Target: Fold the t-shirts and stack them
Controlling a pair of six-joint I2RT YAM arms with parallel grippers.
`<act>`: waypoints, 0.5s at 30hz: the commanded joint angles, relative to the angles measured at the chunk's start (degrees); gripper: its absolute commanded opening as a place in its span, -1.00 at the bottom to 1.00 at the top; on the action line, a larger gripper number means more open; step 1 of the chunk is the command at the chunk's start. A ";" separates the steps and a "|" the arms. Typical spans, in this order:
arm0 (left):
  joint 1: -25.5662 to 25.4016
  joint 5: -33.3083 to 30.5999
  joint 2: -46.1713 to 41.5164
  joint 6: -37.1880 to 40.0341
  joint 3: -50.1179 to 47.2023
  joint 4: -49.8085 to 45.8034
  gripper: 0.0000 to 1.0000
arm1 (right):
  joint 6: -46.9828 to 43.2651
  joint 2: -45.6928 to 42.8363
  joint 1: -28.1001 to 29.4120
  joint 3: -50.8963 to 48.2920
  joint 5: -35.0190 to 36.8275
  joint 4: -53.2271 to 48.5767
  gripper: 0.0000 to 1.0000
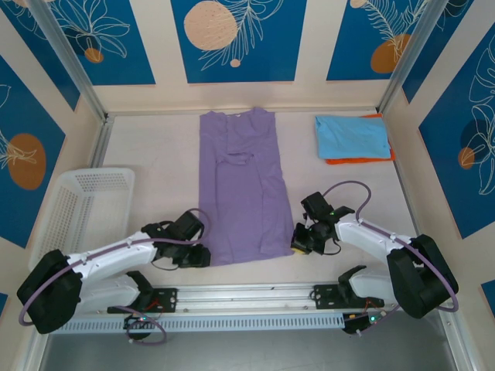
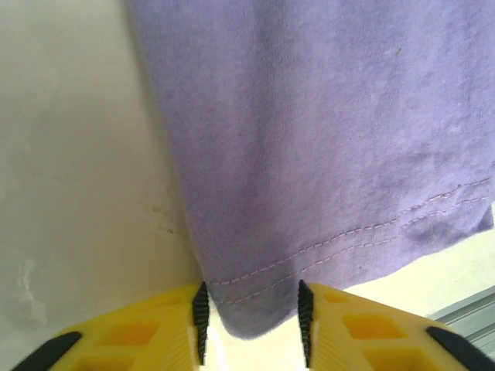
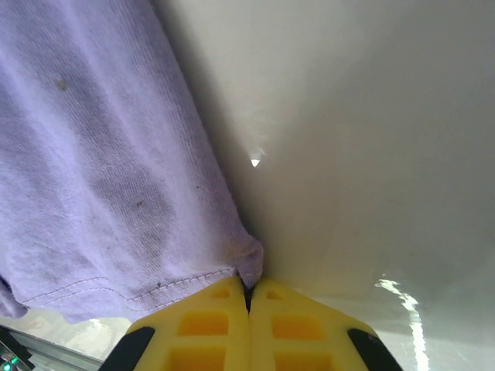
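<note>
The lavender t-shirt (image 1: 244, 193) lies flat and lengthwise in the middle of the table, folded into a narrow strip, collar at the far end. My left gripper (image 1: 203, 256) is at its near left corner. In the left wrist view the jaws (image 2: 251, 297) stand open, with the shirt's hem corner (image 2: 255, 309) lying loose between them. My right gripper (image 1: 298, 241) is at the near right corner. It (image 3: 249, 287) is shut on the tip of that hem corner (image 3: 251, 263). A folded light blue t-shirt (image 1: 352, 137) rests on an orange t-shirt (image 1: 360, 160) at the far right.
A white mesh basket (image 1: 81, 209) stands at the left edge of the table, beside the left arm. A metal rail (image 1: 247, 297) runs along the near edge between the arm bases. Walls close the table on three sides.
</note>
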 commanded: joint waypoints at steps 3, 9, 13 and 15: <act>-0.66 0.62 2.12 0.10 -0.34 2.70 -0.61 | -0.58 0.10 0.46 -0.48 -0.93 -1.07 -1.00; -0.65 1.11 1.90 1.59 0.95 1.00 -1.00 | -0.92 -2.26 0.68 -1.27 -1.08 -3.28 -1.00; -0.82 2.46 -0.91 2.97 1.00 -2.44 -1.00 | 0.41 -5.47 2.75 -2.53 -1.46 -5.06 -1.00; -0.97 3.92 -1.56 2.29 0.94 -3.09 -1.00 | 1.56 -6.94 4.39 -2.93 -1.18 -6.31 -1.00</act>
